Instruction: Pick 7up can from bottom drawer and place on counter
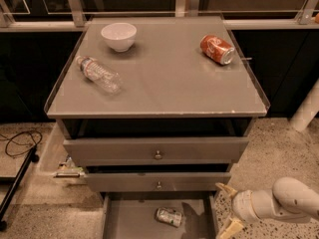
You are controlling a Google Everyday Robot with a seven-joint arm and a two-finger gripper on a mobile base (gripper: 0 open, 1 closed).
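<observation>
The 7up can [169,216], silvery with green markings, lies on its side on the grey floor of the open bottom drawer [132,220]. My gripper [228,208] is at the lower right, just outside the drawer's right edge, to the right of the can. Its two pale fingers are spread apart and hold nothing. The white arm [284,203] reaches in from the right. The counter [164,83] is the glossy grey top of the cabinet, above the three drawers.
On the counter lie a red-orange soda can [217,49] at the back right, a white bowl [118,36] at the back left and a clear plastic bottle [98,74] on its side. A black cable [17,142] lies on the floor at left.
</observation>
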